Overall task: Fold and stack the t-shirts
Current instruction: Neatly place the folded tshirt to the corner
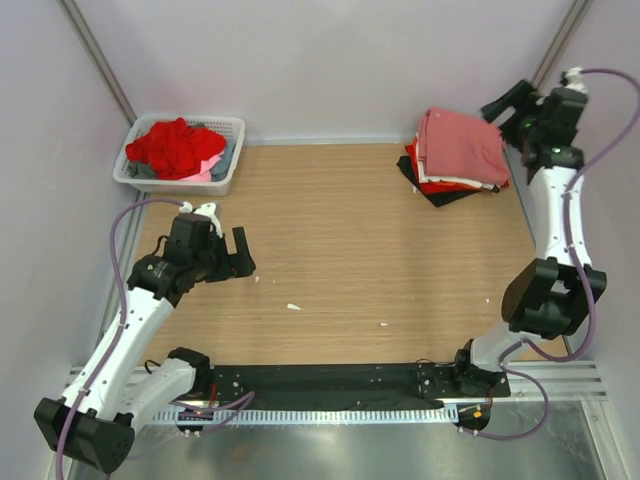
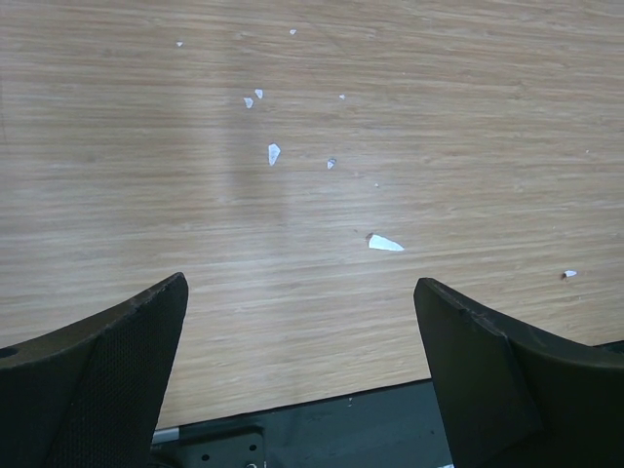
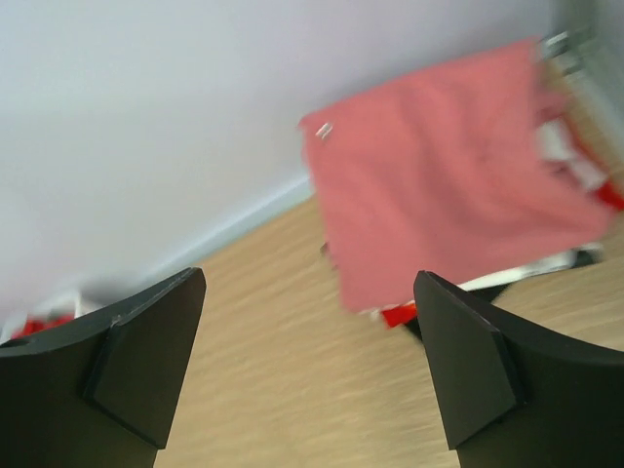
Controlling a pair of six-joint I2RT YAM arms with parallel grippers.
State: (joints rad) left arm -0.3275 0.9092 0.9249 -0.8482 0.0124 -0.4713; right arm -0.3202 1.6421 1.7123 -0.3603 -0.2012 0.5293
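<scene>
The shirts not yet folded lie in a crumpled heap (image 1: 172, 147), red on top with grey and pale pink showing beneath, inside the white basket (image 1: 176, 186) at the upper left of the top view. The heap has no clear long axis; the basket's long side runs roughly left to right. The finished stack (image 1: 458, 145) sits at the upper right, a salmon-pink shirt on top of white, red and black ones.

The left pincer (image 1: 236, 258) hangs over the bare table (image 1: 340, 250), its fingers wide apart and holding nothing. The basket lies up and to the left of it, and near. The right pincer (image 1: 505, 103) is also spread and empty, just beside the stack and well apart from the basket. Judging by this, the left arm is better placed for the next pick.
</scene>
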